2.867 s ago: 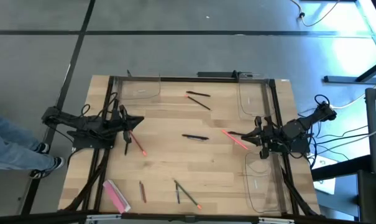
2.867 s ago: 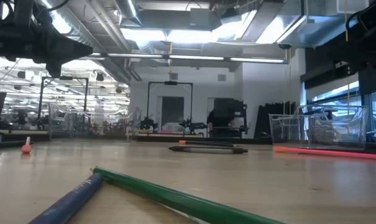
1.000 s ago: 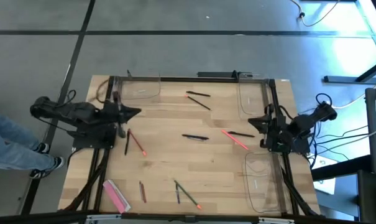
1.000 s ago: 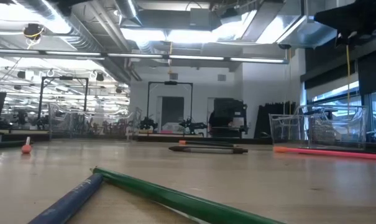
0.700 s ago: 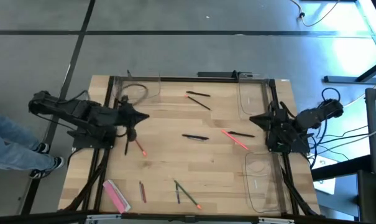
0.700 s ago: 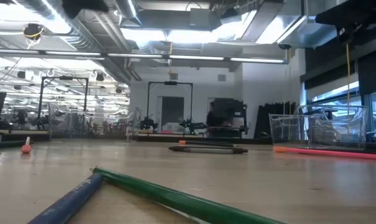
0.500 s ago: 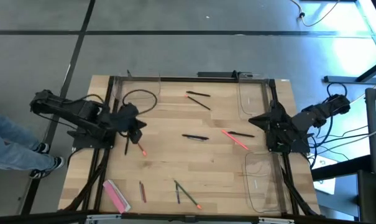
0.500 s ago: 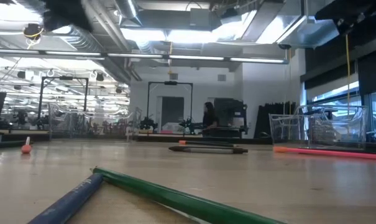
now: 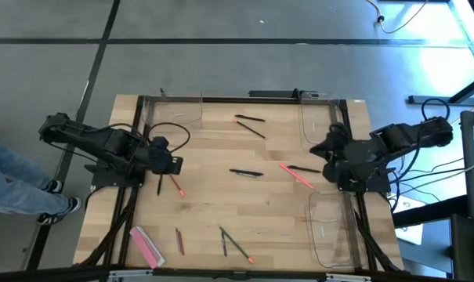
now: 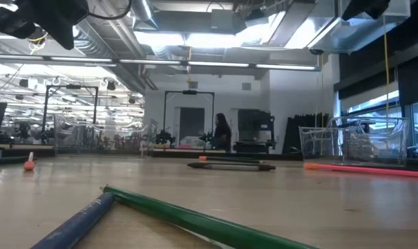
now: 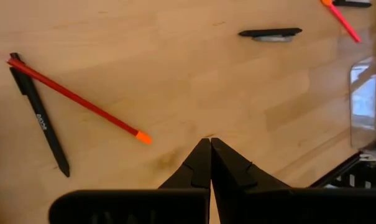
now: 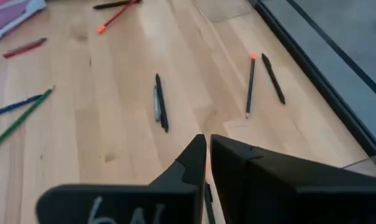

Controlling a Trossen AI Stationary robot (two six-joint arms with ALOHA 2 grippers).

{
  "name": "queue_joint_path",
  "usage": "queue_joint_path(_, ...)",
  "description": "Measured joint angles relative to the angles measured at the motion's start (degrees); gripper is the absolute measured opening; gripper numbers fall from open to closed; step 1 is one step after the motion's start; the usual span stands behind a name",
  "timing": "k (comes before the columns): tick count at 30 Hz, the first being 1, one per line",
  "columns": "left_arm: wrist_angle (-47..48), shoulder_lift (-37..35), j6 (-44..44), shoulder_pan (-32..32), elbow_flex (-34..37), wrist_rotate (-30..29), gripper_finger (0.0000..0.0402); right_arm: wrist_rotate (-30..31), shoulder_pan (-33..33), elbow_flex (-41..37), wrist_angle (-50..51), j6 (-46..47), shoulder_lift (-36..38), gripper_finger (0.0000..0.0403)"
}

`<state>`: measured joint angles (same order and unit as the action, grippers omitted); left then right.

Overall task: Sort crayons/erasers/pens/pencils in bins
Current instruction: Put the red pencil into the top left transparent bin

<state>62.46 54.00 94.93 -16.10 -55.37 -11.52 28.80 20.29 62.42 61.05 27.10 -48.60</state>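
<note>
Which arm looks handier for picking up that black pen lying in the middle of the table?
Probably the right. The pen lies mid-table, slightly nearer the right gripper, whose wrist camera shows it straight ahead. The left gripper, shut, hovers over another pen and a red pencil.

Tabletop point(image 10: 347, 200), wood, seen level. Nearest: green pencil point(image 10: 195, 220) lying diagonal, touching blue pencil point(image 10: 74, 225) at one end. Mid-table: black pen point(image 10: 231, 165). Far side: pink-red crayon point(image 10: 364, 168) beside clear bin point(image 10: 347, 144). Person point(image 10: 222, 131) in bkgd room.
</note>
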Motion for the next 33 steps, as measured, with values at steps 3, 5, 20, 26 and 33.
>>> queue_joint_path(3,0.0,0.3,4.8,0.0,0.0,1.9,0.0,-4.1,-1.4,1.0,0.1,-3.8,-1.4,0.0027)
queue_joint_path(5,0.1,0.9,5.3,0.0,0.0,2.4,0.0,-6.6,-2.2,1.3,0.0,-5.3,-1.9,0.0027)
queue_joint_path(20,3.7,6.9,3.9,1.1,0.0,5.1,0.0,-16.8,-6.4,1.3,-0.8,-6.8,-1.8,0.0027)
queue_joint_path(26,3.8,7.0,5.3,0.9,0.0,5.3,0.0,-16.4,-6.4,1.3,-0.9,-8.4,-1.8,0.0027)
queue_joint_path(33,4.4,9.0,5.1,0.9,0.0,8.1,0.0026,-16.4,-6.4,1.3,-1.7,-8.3,-1.8,0.0027)
